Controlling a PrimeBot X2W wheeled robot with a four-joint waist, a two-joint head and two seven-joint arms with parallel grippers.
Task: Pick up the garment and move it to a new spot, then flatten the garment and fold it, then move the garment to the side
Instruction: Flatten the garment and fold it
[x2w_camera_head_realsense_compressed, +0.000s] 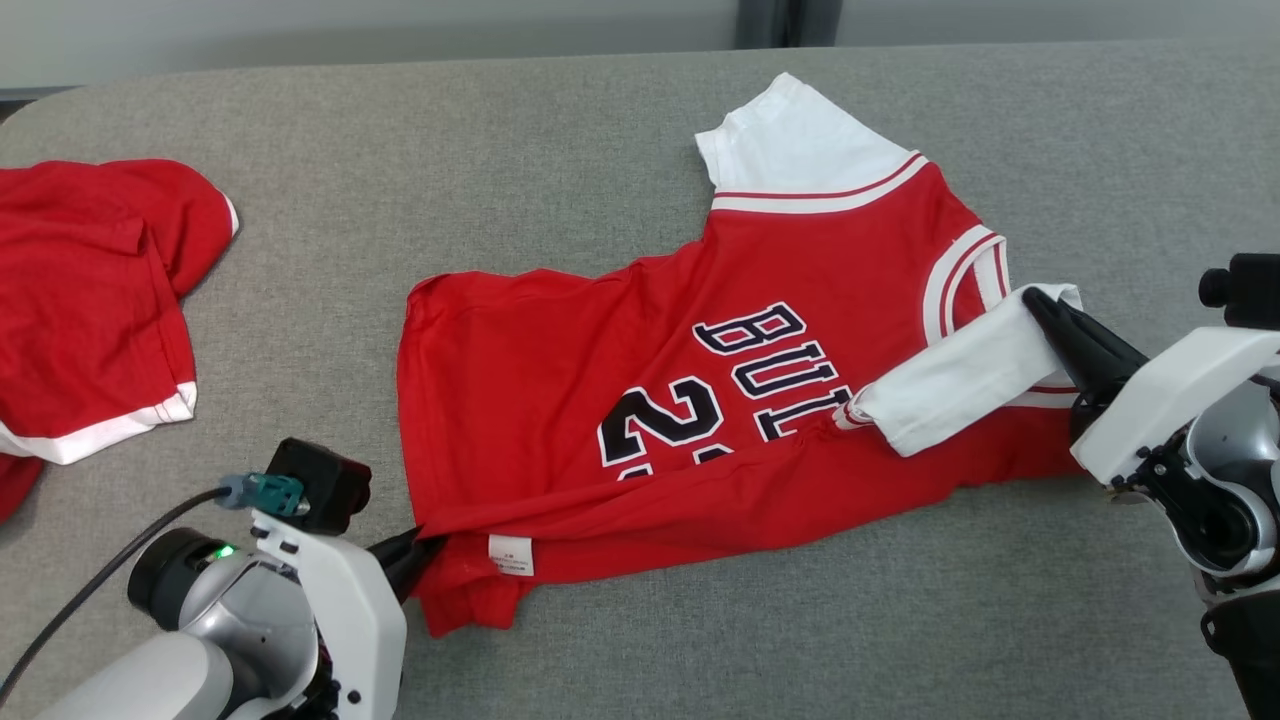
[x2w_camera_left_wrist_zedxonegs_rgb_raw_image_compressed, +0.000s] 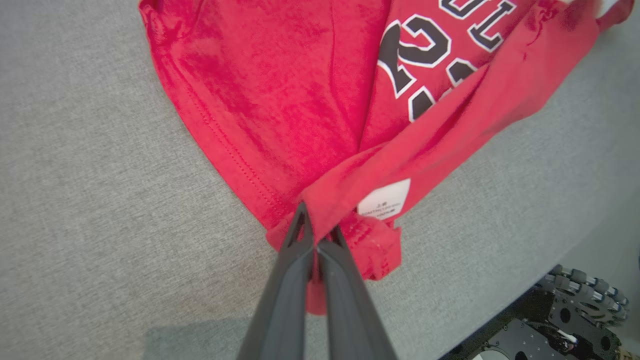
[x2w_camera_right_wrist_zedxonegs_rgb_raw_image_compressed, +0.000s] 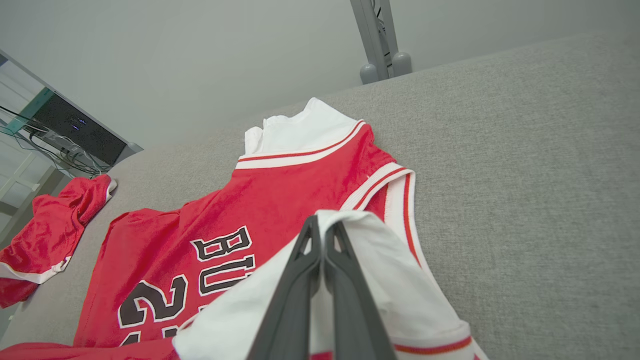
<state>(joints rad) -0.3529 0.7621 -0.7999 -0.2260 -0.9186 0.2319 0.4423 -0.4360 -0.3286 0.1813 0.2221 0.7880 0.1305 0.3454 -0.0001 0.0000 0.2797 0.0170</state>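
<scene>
1. The red jersey (x2w_camera_head_realsense_compressed: 620, 380) lies across the middle of the grey table (x2w_camera_head_realsense_compressed: 500, 150), number print face up. Its long edge toward the table's near side is folded over.
2. The left gripper (x2w_camera_left_wrist_zedxonegs_rgb_raw_image_compressed: 315, 235), at the table's near side, is closed tight on the jersey's hem corner, just beside the white care label (x2w_camera_left_wrist_zedxonegs_rgb_raw_image_compressed: 384, 200).
3. The right gripper (x2w_camera_head_realsense_compressed: 1040, 300), toward the table's right end, pinches the white sleeve (x2w_camera_head_realsense_compressed: 960, 385), which is doubled over the red body.
4. A second red garment (x2w_camera_head_realsense_compressed: 90, 300) lies at the table's left end, well apart from the jersey.
</scene>
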